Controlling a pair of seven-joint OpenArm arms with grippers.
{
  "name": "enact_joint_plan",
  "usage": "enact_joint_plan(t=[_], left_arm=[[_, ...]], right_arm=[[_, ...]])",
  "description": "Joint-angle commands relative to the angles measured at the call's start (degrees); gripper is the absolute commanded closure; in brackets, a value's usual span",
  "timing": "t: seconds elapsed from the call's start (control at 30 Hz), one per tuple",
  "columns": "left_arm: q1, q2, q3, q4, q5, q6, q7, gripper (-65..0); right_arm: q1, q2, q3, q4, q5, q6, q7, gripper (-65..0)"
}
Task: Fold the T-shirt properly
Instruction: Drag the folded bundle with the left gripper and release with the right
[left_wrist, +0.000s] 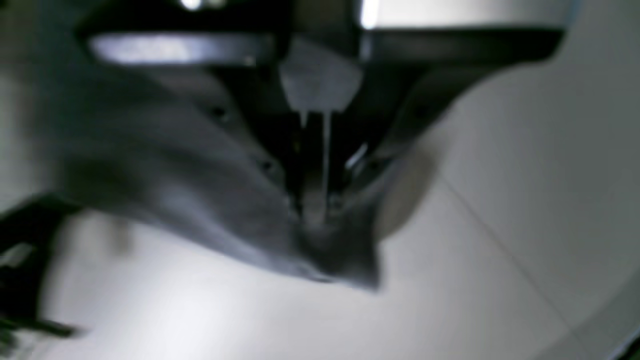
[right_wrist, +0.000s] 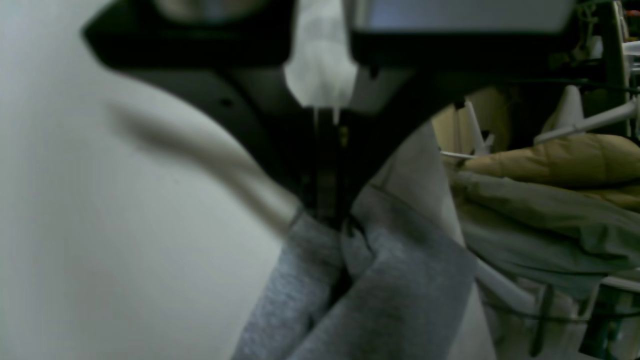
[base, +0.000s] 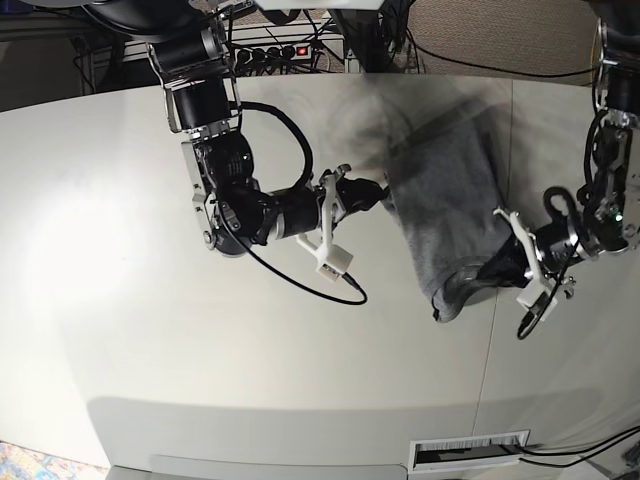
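- Left wrist view: the left pincer (left_wrist: 315, 210) is closed on a bunched edge of the T-shirt (left_wrist: 200, 200), lifted off the counter (left_wrist: 500, 150); so little cloth is pinched that it could slip free.
- Right wrist view: the right pincer (right_wrist: 330, 210) is clamped on a hem fold; it may hold two layers.
- Base view: the shirt hangs blurred between both arms, mid-counter toward the right; uneven pulling would skew the fold.

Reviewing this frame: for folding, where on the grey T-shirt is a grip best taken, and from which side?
At its outer edges, one from each side, as both grippers appear to do now. The T-shirt is bunched into a long strip, so the right gripper pinches its near-left edge and the left gripper its lower corner, where hemmed fabric probably gives a firm fold to clamp.
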Motion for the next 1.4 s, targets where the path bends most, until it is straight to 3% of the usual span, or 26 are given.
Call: enact_joint_plan(t=[0.0, 0.07, 0.4, 0.6, 0.83, 1.1, 1.37], left_arm=[[0.11, -1.25, -0.50, 3.34, -1.20, 0.50, 1.01, 0.0], [3.26, -1.09, -0.50, 7.85, -1.18, 1.22, 3.32, 0.0], [18.99, 2.58, -0.50, 12.31, -1.36, 1.84, 0.70, 0.0], [23.63, 2.56, -0.50, 10.69, 13.11, 2.49, -8.09, 0.0], [20.74, 2.38, -0.48, 3.30, 22.21, 2.29, -13.94, 0.0], [12.09, -0.28, -0.46, -5.88, 22.49, -1.66, -15.93, 0.0], [7.10, -3.32, -0.46, -7.50, 24.30, -1.42, -17.77, 0.0]], right_arm=[[1.53, -0.33, 0.11, 0.96, 1.60, 0.08, 0.99, 0.0], [1.53, -0.35, 0.11, 0.96, 1.60, 0.08, 0.99, 0.0], [1.07, -0.66, 0.07, 0.94, 1.62, 0.08, 0.99, 0.0], [1.09, -0.59, 0.07, 1.11, 1.64, 0.08, 0.99, 0.0], [1.09, 0.55, 0.13, 1.11, 1.62, 0.08, 0.99, 0.0], [1.25, 4.48, 0.22, 3.58, 1.66, 0.08, 0.99, 0.0], [1.25, 8.20, 0.24, 10.54, 1.60, 0.08, 0.99, 0.0]])
